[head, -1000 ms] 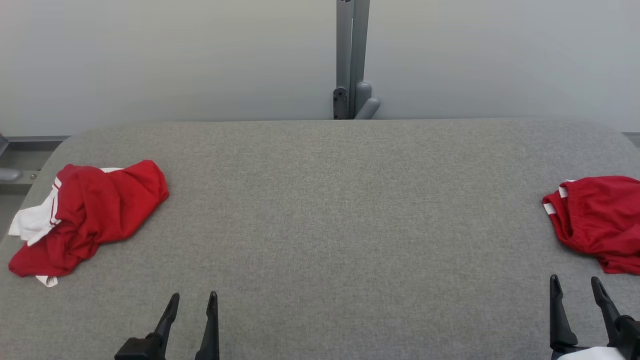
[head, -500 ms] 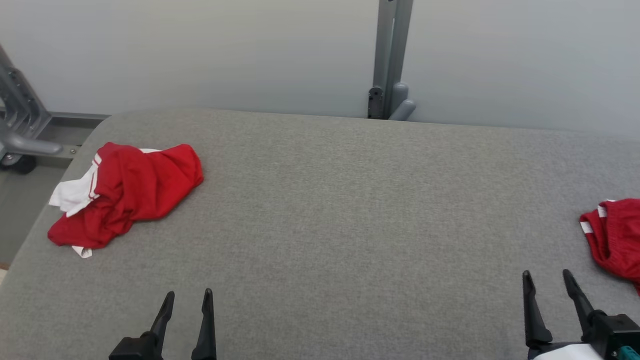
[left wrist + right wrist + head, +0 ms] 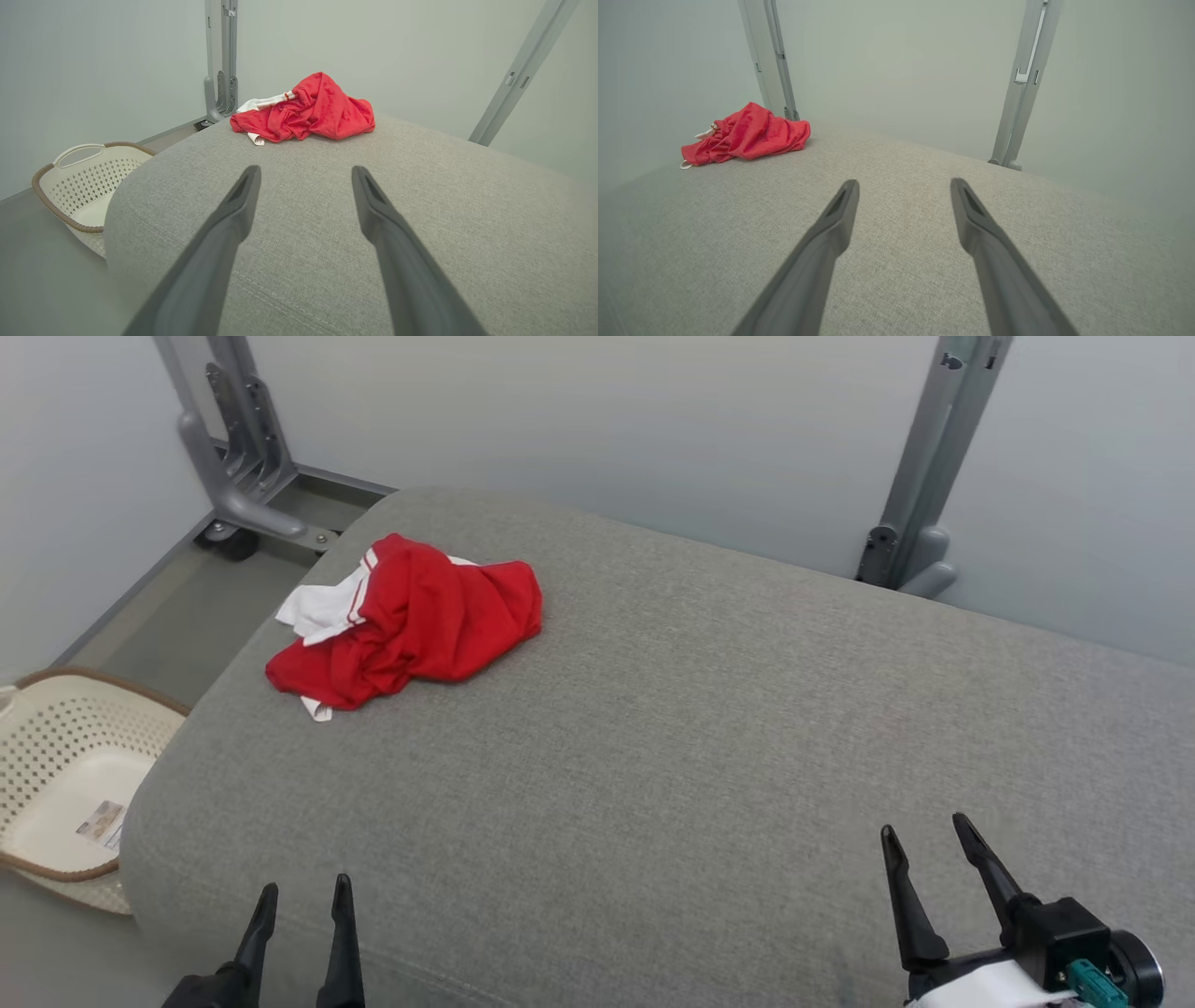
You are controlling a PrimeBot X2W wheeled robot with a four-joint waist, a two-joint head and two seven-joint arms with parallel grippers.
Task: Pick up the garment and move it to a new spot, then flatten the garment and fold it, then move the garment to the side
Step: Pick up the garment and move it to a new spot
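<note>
Coarse-woven grey upholstery covers the round-edged bench [image 3: 653, 728]. The garment [image 3: 411, 621] — soft red cloth with white trim, crumpled into a lumpy heap — lies by the far-left corner, its long axis seemingly slanting from the left edge inward, white part toward the corner. Left gripper [image 3: 306, 885] and right gripper [image 3: 923, 825] hover at the near edge, well apart from it, jaws spread and empty

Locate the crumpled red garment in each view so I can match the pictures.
Head view: red garment, upper left, near the padded table's far left corner.
Left wrist view: red garment, top centre.
Right wrist view: red garment, upper left.
Shared landmark: grey upright post just beyond it.
</note>
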